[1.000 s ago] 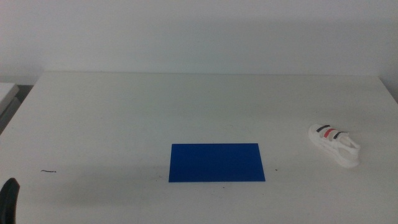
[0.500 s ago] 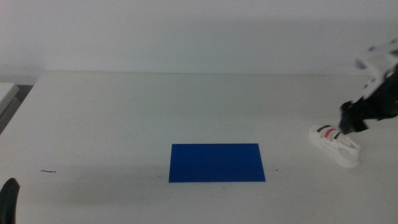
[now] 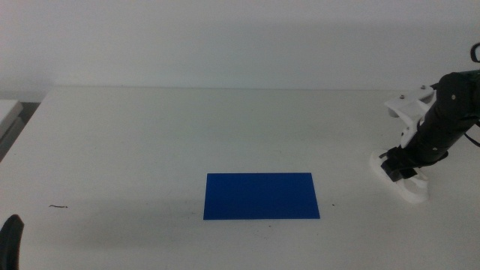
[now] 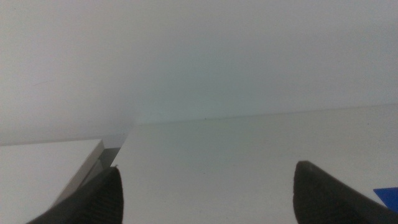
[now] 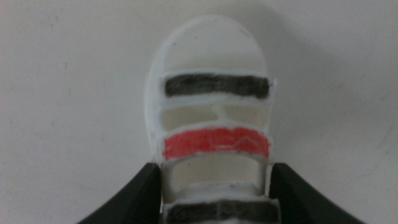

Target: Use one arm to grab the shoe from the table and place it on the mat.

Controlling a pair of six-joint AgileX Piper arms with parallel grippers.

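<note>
Tabletop (image 3: 150, 135), large, plain and white, spreads out under me, and at its near left edge my left gripper (image 3: 10, 238) waits raised as a dark sliver in the middle view. In the left wrist view its two dark jaws stand wide apart with nothing between them, only bare white surface and a pale wall beyond, with a corner of blue at the far edge of that picture. A small dark scratch mark (image 3: 58, 206) lies just beside that waiting gripper, towards the table's middle.

Further right, near the table's front centre, lies the flat, thin, deep blue rectangular mat (image 3: 261, 196), bare on top.

Well apart from it, near the right edge of the table, sits the small white sandal-like shoe with black and red striped straps (image 5: 211, 118), resting on the white surface and not on the mat. My black and grey jointed right arm (image 3: 450, 112) reaches in from the right and bends down onto it. My right gripper (image 5: 215, 193) is down over the shoe, a jaw on either side of its rear half, each flush against a white sidewall. The rounded toe, a black strap and the red strap stick out beyond my fingertips (image 5: 146, 186).
</note>
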